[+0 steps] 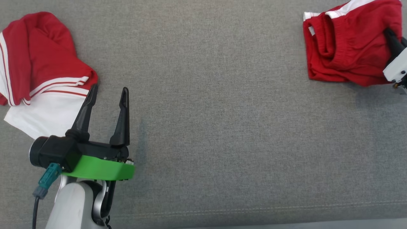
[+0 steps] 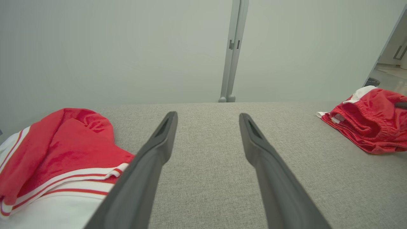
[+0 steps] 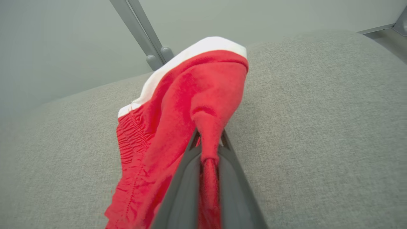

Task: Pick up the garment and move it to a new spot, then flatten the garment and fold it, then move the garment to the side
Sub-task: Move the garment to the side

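Right up close: got the right gripper (image 3: 210, 140) squeezed almost shut on a pinched tuck of the red shorts (image 3: 178, 105), cloth jammed between the two dark fingers (image 3: 184, 187) and trailing down the gap. Looks like a grab on one ridge of fabric to let the rest hang loose, fits the final move-to-the-side step. Shorts tented up at the pinch, otherwise slumped at the far right corner of the grey surface (image 1: 222, 127), elastic waistband and white trim still showing, already folded into a compact bundle. Moving out to the other side: left gripper (image 1: 109, 88) spread fully wide, holding nothing, hanging over the front left part of the surface with one fingertip at the hem of a red-and-white top (image 1: 47, 73) heaped along the left edge; can't tell whether touching. Probably parked there to stay out of the way while the folded shorts are set aside on the right. Worth watching that thin pinch for slipping mid-carry.
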You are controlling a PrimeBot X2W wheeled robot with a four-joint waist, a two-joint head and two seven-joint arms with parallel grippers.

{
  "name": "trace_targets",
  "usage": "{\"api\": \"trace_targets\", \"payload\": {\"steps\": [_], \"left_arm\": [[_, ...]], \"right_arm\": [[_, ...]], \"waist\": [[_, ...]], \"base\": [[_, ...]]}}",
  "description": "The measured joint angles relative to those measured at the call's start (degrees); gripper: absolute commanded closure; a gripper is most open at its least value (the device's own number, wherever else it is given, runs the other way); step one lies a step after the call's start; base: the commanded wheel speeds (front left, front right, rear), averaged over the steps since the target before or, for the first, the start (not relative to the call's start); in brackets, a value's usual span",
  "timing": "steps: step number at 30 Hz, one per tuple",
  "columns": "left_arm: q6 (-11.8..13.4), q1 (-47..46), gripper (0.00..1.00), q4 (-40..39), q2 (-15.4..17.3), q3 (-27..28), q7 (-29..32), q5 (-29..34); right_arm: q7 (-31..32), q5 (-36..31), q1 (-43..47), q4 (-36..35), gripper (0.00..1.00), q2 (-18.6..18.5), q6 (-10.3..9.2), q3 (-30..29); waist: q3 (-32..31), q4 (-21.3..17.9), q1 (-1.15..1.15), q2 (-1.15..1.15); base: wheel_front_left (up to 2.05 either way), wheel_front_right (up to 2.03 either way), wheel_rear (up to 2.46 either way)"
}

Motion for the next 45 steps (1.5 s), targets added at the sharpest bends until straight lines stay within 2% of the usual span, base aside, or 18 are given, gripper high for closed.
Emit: {"api": "trace_targets", "payload": {"steps": [13,19,21,22,23,24,25,31,36,41,45], "left_arm": [[-0.90,-2.18,0.00,-4.53,0.03,-0.76,-0.07,0.21],[-0.98,-3.36,0.00,-4.88,0.09,-0.62,-0.07,0.21],[-1.18,-3.65,0.00,-4.80,0.09,-0.63,-0.07,0.21],[-1.18,-3.93,0.00,-4.74,0.09,-0.58,-0.07,0.21],[-1.18,-4.13,0.00,-4.74,0.08,-0.45,-0.07,0.21],[-1.19,-4.21,0.00,-4.74,0.08,-0.40,-0.07,0.21],[-1.20,-4.22,0.00,-4.64,0.08,-0.40,-0.07,0.21],[-1.23,-4.60,0.00,-3.90,0.01,-0.16,-0.07,0.20],[-1.41,-4.70,0.00,-2.38,-0.16,0.01,-0.07,0.03],[-1.44,-4.66,0.00,-0.52,-0.27,0.75,-0.07,-0.55],[-1.47,-4.47,0.00,1.23,-0.33,1.81,-0.07,-1.16]], "right_arm": [[-2.04,-4.00,-3.95,-0.66,1.00,-10.31,0.08,1.04],[-5.04,-5.64,-6.08,0.94,1.00,-13.38,0.05,-0.18],[-5.92,-6.33,-6.41,1.59,1.00,-13.50,-0.64,-0.37],[-6.31,-6.78,-6.44,2.19,0.78,-13.47,-1.05,-0.35],[-6.56,-6.95,-6.50,2.82,0.15,-13.23,-1.83,-0.35],[-6.68,-7.20,-6.52,3.23,0.15,-13.07,-2.44,-0.24],[-7.49,-7.67,-6.56,3.59,0.00,-12.91,-3.00,-0.14],[-11.00,-9.60,-6.65,5.79,0.00,-11.90,-7.05,-0.04],[-12.73,-10.15,-6.60,6.98,0.00,-11.46,-8.72,0.15],[-14.17,-10.15,-6.51,5.67,0.00,-8.66,-8.38,0.46],[-14.72,-11.04,-6.02,2.47,0.00,-5.82,-6.59,1.83]], "waist": [[7.67,-1.12,0.00,0.00],[10.62,-0.72,0.00,0.00],[11.39,-0.47,0.00,0.00],[11.70,-0.30,0.00,0.00],[11.91,-0.11,0.00,0.00],[12.08,0.07,0.00,0.00],[12.18,0.24,0.00,0.00],[11.11,0.79,0.00,0.00],[9.02,0.85,0.00,0.00],[6.18,0.55,0.00,0.00],[3.50,-0.04,0.00,0.00]], "base": [[0.00,0.00,0.00],[0.00,0.00,0.00],[0.00,0.00,0.00],[0.00,0.00,0.00],[0.00,0.00,0.00],[0.00,0.00,0.00],[0.00,0.00,0.00],[0.00,0.00,0.00],[0.00,0.00,0.00],[0.00,0.00,0.00],[0.00,0.00,0.00]]}}
